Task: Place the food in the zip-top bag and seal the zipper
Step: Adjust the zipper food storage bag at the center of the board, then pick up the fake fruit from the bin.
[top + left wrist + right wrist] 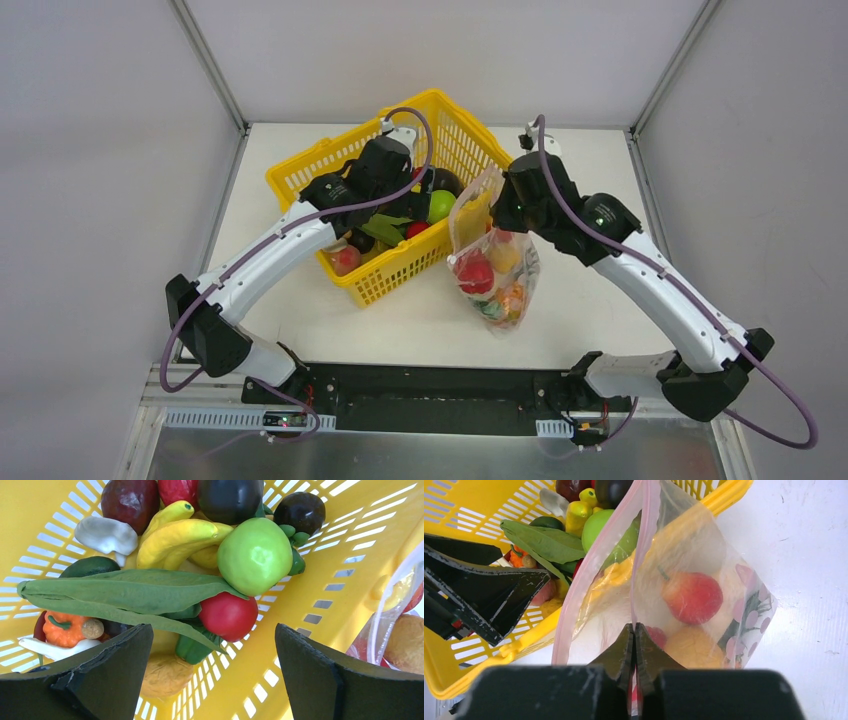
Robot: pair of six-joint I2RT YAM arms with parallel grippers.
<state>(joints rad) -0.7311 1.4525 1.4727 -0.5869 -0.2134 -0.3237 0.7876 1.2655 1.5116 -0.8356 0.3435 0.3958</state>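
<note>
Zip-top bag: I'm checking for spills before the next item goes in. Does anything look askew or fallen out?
Nothing has spilled. The zip-top bag stands against the yellow basket, its mouth pinched by the right tool. The zipper is unsealed, and the food remains inside the basket.

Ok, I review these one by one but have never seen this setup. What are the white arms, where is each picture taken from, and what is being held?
Two robot arms are bolted at the table's near edge, each ending in a two-finger gripper. The wide picture looks down from above and behind them; the other two come from cameras on each wrist.

On the table stands a yellow basket full of toy food: a green apple, a red tomato, bananas, a long green leaf. Beside it stands a clear zip-top bag, already holding several pieces.

The left gripper hangs open over the basket, holding nothing. The right gripper is shut on the bag's plastic, near its pinkish-red zipper.
</note>
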